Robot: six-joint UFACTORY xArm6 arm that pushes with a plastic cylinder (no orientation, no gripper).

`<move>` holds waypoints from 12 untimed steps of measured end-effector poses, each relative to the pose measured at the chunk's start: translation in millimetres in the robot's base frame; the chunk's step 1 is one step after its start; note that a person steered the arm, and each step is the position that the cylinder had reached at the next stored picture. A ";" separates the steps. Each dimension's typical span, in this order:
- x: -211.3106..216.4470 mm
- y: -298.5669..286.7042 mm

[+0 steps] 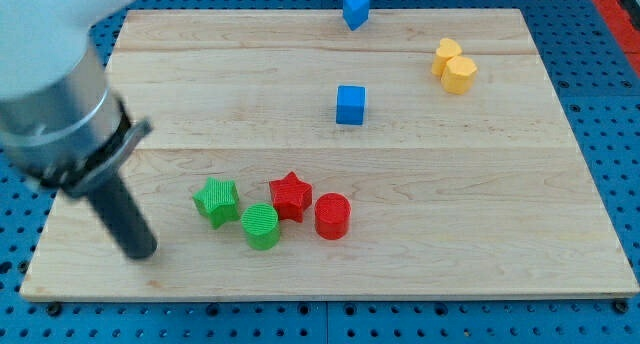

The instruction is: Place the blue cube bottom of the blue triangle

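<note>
The tip [143, 252] rests on the wooden board [480, 244] near the view's bottom-left corner; being a bare rod with no jaws, it holds nothing. It stands to the view's left of the green star [216, 200] and touches no block. The blue cube [351, 104] sits near the board's centre, well apart from the tip. The blue triangle [355, 10] lies at the view's top edge, almost directly above the cube in the view. The cube is already on the bottom side of the triangle, roughly in line, but a clear gap separates them. Judged from this, the placement appears incomplete: the cube probably needs pushing toward the view's top, though how close is required cannot be told. The tip would first have to travel past the green cylinder [261, 227], red star [291, 195] and red cylinder [332, 216]. Two yellow blocks [453, 66], shapes unclear, sit at the view's upper right, touching.
</note>
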State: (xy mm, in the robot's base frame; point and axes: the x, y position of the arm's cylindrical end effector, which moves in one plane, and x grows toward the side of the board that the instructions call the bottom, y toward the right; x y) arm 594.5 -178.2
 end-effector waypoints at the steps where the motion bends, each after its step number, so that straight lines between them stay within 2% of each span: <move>1: -1.7 94.6; 2: -7.6 142.6; 3: -19.5 52.3; 4: -57.1 -7.2; 5: -80.4 43.8; 6: -35.5 14.5; 7: -59.9 39.6; 8: -109.1 86.8; 9: -92.6 58.5; 10: -54.1 74.6; 11: -66.9 142.8; 12: -113.6 152.8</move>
State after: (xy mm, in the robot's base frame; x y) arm 480.9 -25.4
